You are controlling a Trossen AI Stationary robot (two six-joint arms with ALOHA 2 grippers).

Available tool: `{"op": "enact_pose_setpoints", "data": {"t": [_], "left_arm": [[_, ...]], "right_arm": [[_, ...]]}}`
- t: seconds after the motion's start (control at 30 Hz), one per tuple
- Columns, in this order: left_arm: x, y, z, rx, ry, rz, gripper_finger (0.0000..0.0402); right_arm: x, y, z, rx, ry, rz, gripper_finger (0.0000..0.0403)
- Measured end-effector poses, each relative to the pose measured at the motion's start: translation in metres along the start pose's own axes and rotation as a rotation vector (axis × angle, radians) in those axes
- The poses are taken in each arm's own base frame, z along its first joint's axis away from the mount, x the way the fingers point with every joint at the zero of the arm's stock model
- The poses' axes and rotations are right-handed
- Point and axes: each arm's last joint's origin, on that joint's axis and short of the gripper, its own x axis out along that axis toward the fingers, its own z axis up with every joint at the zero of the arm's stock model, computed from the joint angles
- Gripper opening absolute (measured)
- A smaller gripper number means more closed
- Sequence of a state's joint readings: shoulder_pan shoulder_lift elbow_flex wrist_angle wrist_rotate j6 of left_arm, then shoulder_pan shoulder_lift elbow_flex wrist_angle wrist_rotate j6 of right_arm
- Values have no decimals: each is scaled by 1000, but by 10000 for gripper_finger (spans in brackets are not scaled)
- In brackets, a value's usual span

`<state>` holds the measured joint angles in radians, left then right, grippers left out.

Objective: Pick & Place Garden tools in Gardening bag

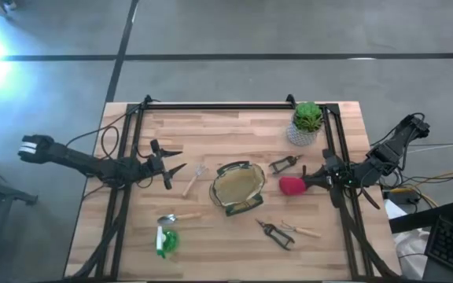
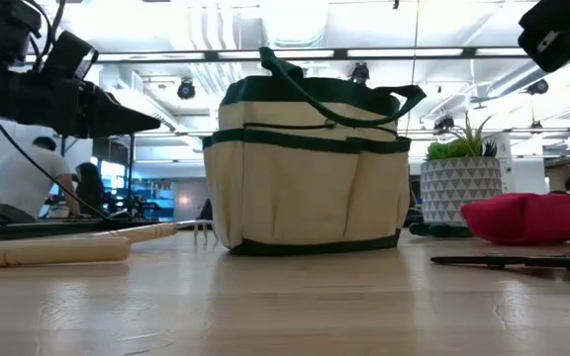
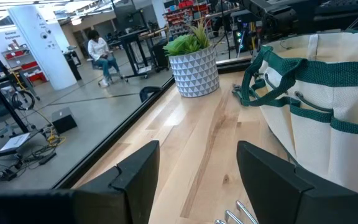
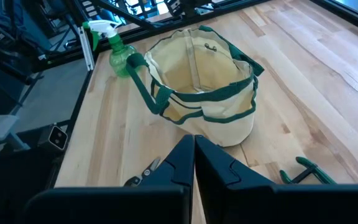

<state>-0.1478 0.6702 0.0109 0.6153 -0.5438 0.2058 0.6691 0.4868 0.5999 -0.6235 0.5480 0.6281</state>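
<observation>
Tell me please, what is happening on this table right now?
Two robot arms are set to put garden tools into the bag in the middle of the table. Nothing is held yet. The left gripper is open above the fork. The right gripper is shut, beside the red glove. Shears, a trowel and a green spray bottle lie on the table. The bag looks empty.
</observation>
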Motion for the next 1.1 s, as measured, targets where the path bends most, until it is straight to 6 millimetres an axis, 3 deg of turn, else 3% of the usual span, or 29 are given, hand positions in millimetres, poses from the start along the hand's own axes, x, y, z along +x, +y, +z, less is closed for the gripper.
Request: {"op": "enact_pose_setpoints", "data": {"t": [0.33, 0.57, 1.1], "left_arm": [[0, 0, 0, 0, 0, -1, 218], [0, 0, 0, 0, 0, 0, 218], [0, 0, 0, 1, 0, 0, 218]], "right_arm": [[0, 0, 0, -9, -1, -2, 8], [0, 0, 0, -156, -2, 1, 8], [0, 0, 0, -105, 5, 9, 8]]}}
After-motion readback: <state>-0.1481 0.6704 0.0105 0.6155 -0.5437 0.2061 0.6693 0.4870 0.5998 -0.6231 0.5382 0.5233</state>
